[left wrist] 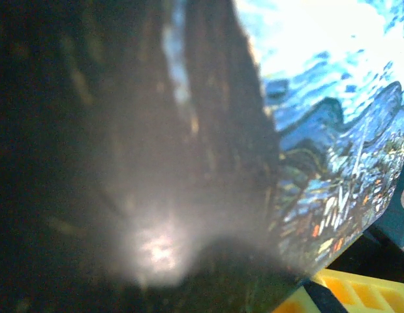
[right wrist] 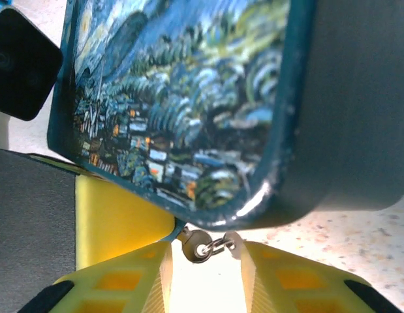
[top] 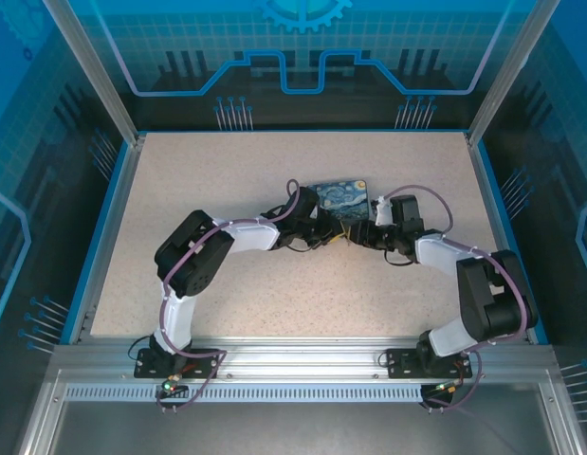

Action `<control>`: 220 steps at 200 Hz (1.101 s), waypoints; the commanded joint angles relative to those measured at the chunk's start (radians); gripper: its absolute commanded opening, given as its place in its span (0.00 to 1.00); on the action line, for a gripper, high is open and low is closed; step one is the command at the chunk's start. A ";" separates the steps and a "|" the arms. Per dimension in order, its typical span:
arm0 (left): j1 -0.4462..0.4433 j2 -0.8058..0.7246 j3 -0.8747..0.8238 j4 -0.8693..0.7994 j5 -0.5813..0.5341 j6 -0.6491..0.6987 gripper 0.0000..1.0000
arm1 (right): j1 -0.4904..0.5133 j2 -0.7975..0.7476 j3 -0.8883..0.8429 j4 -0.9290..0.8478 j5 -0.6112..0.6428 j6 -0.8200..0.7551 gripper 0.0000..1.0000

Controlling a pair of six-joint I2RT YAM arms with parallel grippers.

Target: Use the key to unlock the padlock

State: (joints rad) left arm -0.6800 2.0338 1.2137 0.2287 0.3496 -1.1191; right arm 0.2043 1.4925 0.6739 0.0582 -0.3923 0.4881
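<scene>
One small silvery ring-and-link piece [right wrist: 205, 248], hard under the rounded lower edge of the night-sky printed box [right wrist: 188, 98], touching or just short of that edge. Too small to tell whether key's bow or padlock's shackle; no blue padlock body made out beside it. Long axis crosswise, running along the box edge rather than away from it.

Straddling that piece from the side away from the box: right gripper [right wrist: 205, 253], its yellow fingertips [right wrist: 159, 267] parted a little, the piece lying in the gap and pointing from one finger to the other. Apparently not pinched, more likely loose between the tips.

Close by along the same box edge, seen from above: left gripper [top: 329, 232], pressed so close to the box's printed face that its own camera blurs. Closed or very nearly; whether closed on anything thin, impossible to say.

Judged from this: both grippers about equally near the metal piece, the right already lined up square to the box edge. Coming move likely to turn on holding that crosswise line while nudging toward the box. Both grippers meeting at the box's near edge, box itself mid-table [top: 227, 171].
</scene>
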 commanded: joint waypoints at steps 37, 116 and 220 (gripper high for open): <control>-0.009 0.025 0.002 -0.093 0.085 -0.013 0.00 | 0.167 -0.043 -0.004 -0.065 0.315 -0.174 0.41; -0.007 0.026 0.027 -0.129 0.119 -0.004 0.00 | 0.250 -0.164 -0.065 -0.065 0.467 -0.199 0.41; 0.008 0.012 0.069 -0.186 0.171 0.002 0.00 | 0.279 -0.191 -0.088 -0.096 0.477 -0.195 0.42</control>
State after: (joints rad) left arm -0.6754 2.0338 1.2564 0.1295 0.4385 -1.0935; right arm 0.4580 1.2713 0.5610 -0.0116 0.0727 0.3088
